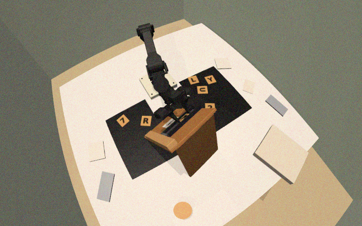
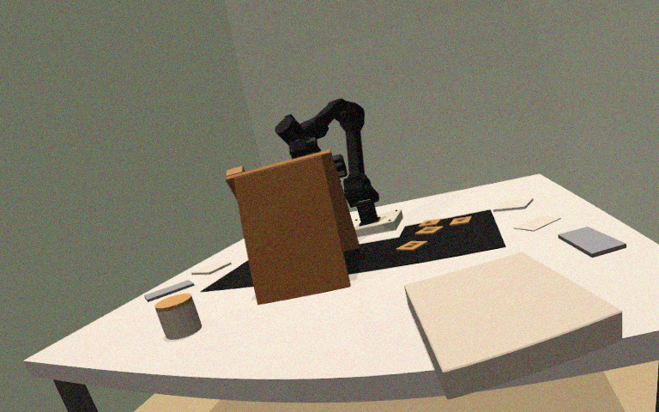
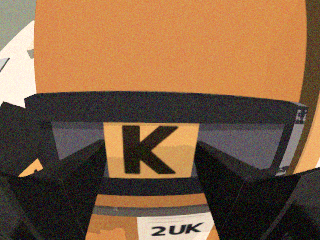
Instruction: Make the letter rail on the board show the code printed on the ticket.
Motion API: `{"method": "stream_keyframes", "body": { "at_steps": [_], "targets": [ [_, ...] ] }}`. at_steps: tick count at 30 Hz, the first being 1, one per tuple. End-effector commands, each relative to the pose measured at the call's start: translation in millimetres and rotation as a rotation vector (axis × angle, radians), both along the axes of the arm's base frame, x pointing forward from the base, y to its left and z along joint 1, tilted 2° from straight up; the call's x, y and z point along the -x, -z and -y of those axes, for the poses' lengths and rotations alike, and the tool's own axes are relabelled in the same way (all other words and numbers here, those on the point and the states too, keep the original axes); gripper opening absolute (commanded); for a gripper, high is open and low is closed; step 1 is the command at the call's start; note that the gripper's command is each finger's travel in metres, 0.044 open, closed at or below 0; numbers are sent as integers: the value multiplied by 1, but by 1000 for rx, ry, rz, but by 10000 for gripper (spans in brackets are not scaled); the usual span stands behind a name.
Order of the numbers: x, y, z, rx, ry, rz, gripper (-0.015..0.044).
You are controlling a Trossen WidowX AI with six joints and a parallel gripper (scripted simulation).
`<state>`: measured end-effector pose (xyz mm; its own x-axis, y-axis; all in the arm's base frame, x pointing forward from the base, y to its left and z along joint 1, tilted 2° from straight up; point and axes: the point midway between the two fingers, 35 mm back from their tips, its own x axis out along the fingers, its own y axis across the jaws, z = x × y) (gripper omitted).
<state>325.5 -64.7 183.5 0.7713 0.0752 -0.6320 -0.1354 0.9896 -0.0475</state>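
The black arm (image 1: 157,63) (image 2: 357,150) arched up from its base and bent down at the wrist. Its gripper (image 1: 184,117) (image 3: 151,147) pointed downward, the two fingers closed on a tile.

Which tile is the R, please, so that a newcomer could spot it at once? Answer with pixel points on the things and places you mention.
Find the black mat (image 1: 133,159) under the wooden board (image 1: 198,143) (image 2: 291,233). Two tiles lie on its left part in the top view. The R (image 1: 145,120) is nearer the board than the 7 (image 1: 122,120).

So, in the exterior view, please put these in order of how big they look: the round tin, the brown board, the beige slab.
1. Beige slab and brown board: too close to rank; the slab may be nearer the camera.
2. Round tin.
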Motion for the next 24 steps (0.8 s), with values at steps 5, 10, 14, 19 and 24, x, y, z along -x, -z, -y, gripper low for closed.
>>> {"method": "stream_keyframes", "body": {
  "at_steps": [5,10,14,19,24],
  "targets": [
    [-1,-1,4,1,-8,0,0],
    [-1,-1,7,1,-8,0,0],
    [-2,-1,10,1,-8,0,0],
    [-2,-1,13,1,-8,0,0],
    [-3,-1,16,2,-8,0,0]
  ]
}}
